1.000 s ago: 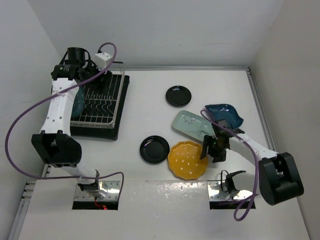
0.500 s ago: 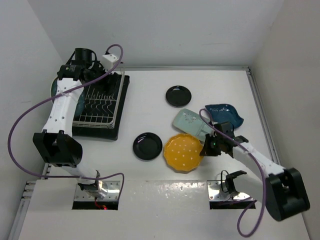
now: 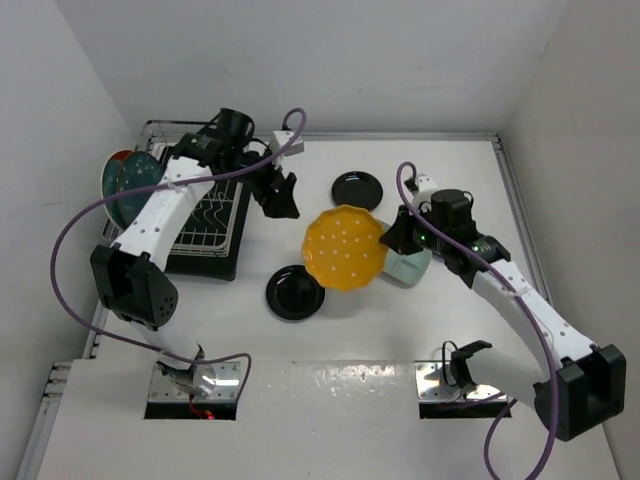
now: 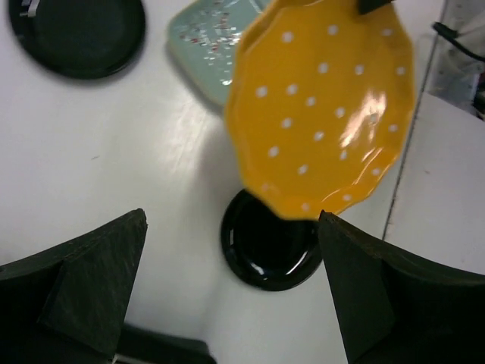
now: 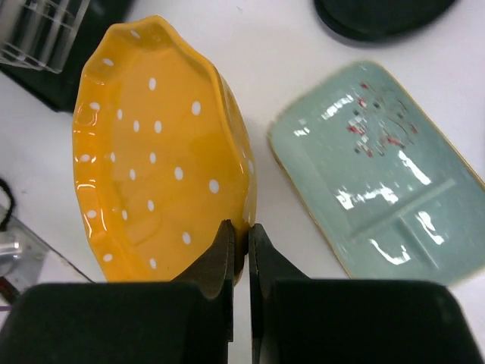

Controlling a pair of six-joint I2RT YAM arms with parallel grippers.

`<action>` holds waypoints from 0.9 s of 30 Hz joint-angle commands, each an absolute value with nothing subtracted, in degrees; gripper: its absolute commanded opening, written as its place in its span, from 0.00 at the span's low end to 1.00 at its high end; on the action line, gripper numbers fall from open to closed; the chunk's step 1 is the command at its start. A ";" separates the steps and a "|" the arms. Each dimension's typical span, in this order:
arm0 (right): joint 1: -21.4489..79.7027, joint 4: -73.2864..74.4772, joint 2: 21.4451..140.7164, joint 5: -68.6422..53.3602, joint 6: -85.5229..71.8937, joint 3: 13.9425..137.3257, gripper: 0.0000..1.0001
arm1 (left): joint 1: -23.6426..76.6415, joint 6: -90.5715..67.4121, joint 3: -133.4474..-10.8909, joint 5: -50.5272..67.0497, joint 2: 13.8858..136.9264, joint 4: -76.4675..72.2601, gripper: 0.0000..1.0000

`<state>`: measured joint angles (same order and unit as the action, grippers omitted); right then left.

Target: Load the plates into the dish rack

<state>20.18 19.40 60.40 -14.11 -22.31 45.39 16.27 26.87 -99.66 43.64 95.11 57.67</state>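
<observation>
While you had the R gripper (image 5: 240,227) clenched on the rim of the yellow plate (image 5: 159,159), the plate hung clear of the table (image 3: 330,345). It was tilted, approx. midway between the dish rack (image 3: 218,215) and the pale green tray (image 5: 379,182).

Grip note: you pinched the edge only, w/ the fingers closed tight on either face of the rim. Judged reason: a shallow dish lying flat offers a two-finger tool nothing else, and an edge hold lets the plate be turned toward vertical for the slots.

L gripper (image 3: 282,197) was spread wide, nothing in it, hovering just off the rack's R side and facing the plate. In its wrist view the plate was ahead of the fingers, off to the upper right. This read as a handover setup, prob. because the rack sits on the L arm's side.

Materials/shapes:
- Yellow plate: scalloped rim, white dots, hard gloss w/ a bright highlight. Likely glazed ceramic, so slick at the pinch, w/ a slip risk.
- Green tray: rectangular, divided, speckled print, glossy.
- Near black plate (image 3: 296,293) and far black plate (image 3: 357,190): round, shiny, flat on the table, not yet loaded.
- Rack: thin wire on a dark drip tray. Racked plates (image 3: 125,178), teal and orange, stood on edge at its L end.
</observation>
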 commanded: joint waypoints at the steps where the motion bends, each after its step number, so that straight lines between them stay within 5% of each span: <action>1: 21.09 4.68 63.18 -21.79 -25.39 50.26 0.00 | 18.89 28.13 -97.74 51.94 96.85 55.39 0.99; 14: 22.41 -8.70 66.88 -27.24 -30.93 50.98 0.00 | 17.75 25.40 -95.10 56.77 106.95 52.82 0.93; 20: 22.24 -12.12 68.99 -27.51 -32.60 49.75 0.00 | 18.28 31.11 -95.71 66.53 108.81 58.18 0.60; 22: 22.24 -13.79 69.78 -27.60 -33.22 49.40 0.00 | 17.75 31.64 -96.58 67.15 108.81 59.58 0.36; 23: 22.50 -14.49 70.22 -27.68 -33.66 49.31 0.00 | 17.06 31.64 -97.37 67.76 108.81 60.11 0.14; 24: 22.41 -15.02 70.22 -27.60 -33.75 49.05 0.00 | 17.05 31.64 -97.38 67.76 108.81 60.12 0.14; 25: 22.41 -15.38 70.75 -27.42 -34.01 49.04 0.00 | 16.44 30.77 -97.90 67.76 108.81 60.12 0.00; 27: 22.76 -15.56 71.27 -27.07 -33.84 48.95 0.00 | 15.83 30.23 -98.44 66.10 107.58 60.12 0.00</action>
